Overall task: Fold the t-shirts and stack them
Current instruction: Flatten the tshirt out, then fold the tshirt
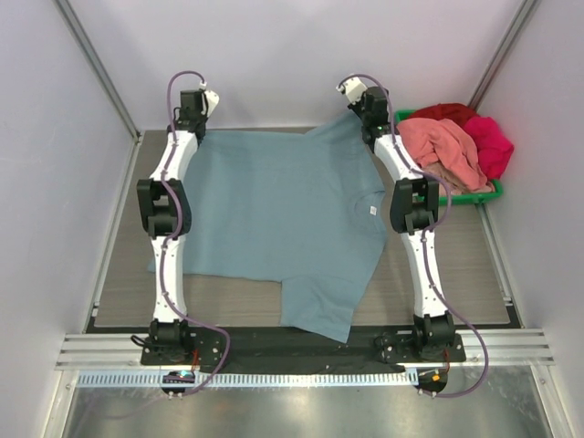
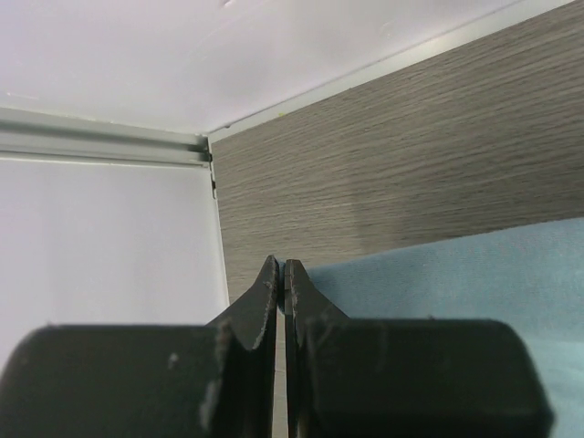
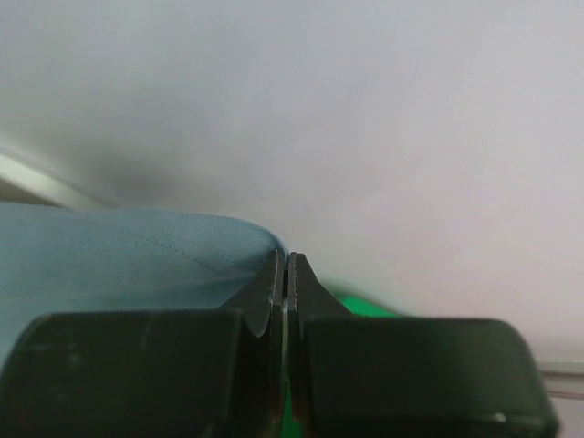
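Note:
A large dusty blue-grey t-shirt lies spread flat on the table, its small white neck label towards the right. My left gripper is at the shirt's far left corner. In the left wrist view the left gripper is shut, with the edge of the blue cloth pinched at its tips. My right gripper is at the far right sleeve. The right wrist view shows the right gripper shut on the lifted blue cloth. Salmon-pink, magenta and red t-shirts are heaped in the bin.
A green plastic bin stands at the far right of the table, close beside the right arm; its green shows blurred behind the right fingers. White walls enclose the table at the back and both sides. The wood-grain tabletop meets the back wall just beyond the left gripper.

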